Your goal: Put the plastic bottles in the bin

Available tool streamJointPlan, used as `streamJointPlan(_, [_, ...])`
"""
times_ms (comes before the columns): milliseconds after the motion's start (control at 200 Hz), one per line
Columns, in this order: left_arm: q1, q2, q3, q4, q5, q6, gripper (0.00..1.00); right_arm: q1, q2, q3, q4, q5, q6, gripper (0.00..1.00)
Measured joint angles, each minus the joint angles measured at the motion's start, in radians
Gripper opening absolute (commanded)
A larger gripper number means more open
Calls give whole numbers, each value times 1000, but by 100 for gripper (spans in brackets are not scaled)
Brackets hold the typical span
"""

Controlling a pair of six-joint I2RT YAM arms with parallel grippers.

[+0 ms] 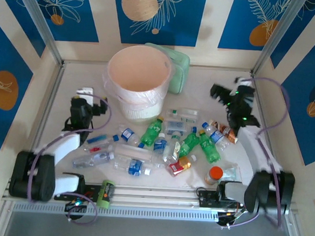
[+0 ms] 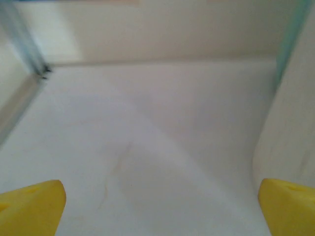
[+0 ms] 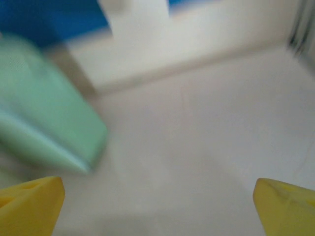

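The bin (image 1: 139, 73), a round white bucket with a pinkish liner, stands at the back middle of the table. Several plastic bottles lie scattered in front of it: green ones (image 1: 152, 131) (image 1: 209, 146), clear blue-labelled ones (image 1: 135, 166), and one with a red-yellow label (image 1: 180, 164). My left gripper (image 1: 86, 95) is open to the left of the bin, above bare table. Its yellow fingertips (image 2: 32, 206) stand far apart with nothing between them, and the bin's wall (image 2: 290, 128) rises on the right. My right gripper (image 1: 227, 88) hovers open at the back right, empty (image 3: 158, 206).
A pale green flat box (image 1: 178, 71) leans behind the bin, blurred at the left of the right wrist view (image 3: 44, 128). An orange-capped clear container (image 1: 214, 175) stands near the front right. Low walls and metal posts (image 1: 42, 21) frame the table.
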Motion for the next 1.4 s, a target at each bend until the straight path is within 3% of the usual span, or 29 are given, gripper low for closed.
streamJointPlan(115, [-2, -130, 200, -229, -24, -201, 91, -89, -188, 22, -188, -50, 163, 99])
streamJointPlan(200, [-31, -154, 282, -380, -8, -333, 91, -109, -192, 47, -397, -55, 232, 99])
streamJointPlan(370, [-194, -170, 268, -664, 23, -461, 91, 66, -43, 209, -861, 43, 336, 99])
streamJointPlan(515, [-373, -229, 241, -786, 41, -477, 91, 185, -31, 332, -1051, 143, 403, 99])
streamJointPlan(625, [-454, -276, 241, -826, 51, -487, 95, 24, -89, 291, -1084, 19, 416, 100])
streamJointPlan(655, [-464, -284, 241, -832, 56, -490, 98, -23, -97, 275, -1097, -10, 420, 96])
streamJointPlan(720, [-485, -295, 241, -840, 74, -489, 99, -46, -98, 253, -1127, -63, 426, 92])
streamJointPlan(790, [-498, -296, 241, -855, 97, -479, 98, 20, -86, 243, -1147, -108, 433, 89])
streamJointPlan(1000, [-507, -269, 241, -931, 146, -431, 97, 370, -13, 239, -1179, -123, 530, 83])
streamJointPlan(1211, [-509, -275, 241, -992, 80, -435, 98, 662, 60, 151, -1104, -167, 710, 83])
streamJointPlan(1311, [-509, -295, 237, -991, 58, -466, 96, 763, 109, 133, -1054, -190, 780, 83])
streamJointPlan(1401, [-509, -310, 221, -979, 60, -504, 89, 816, 131, 118, -1003, -207, 830, 83])
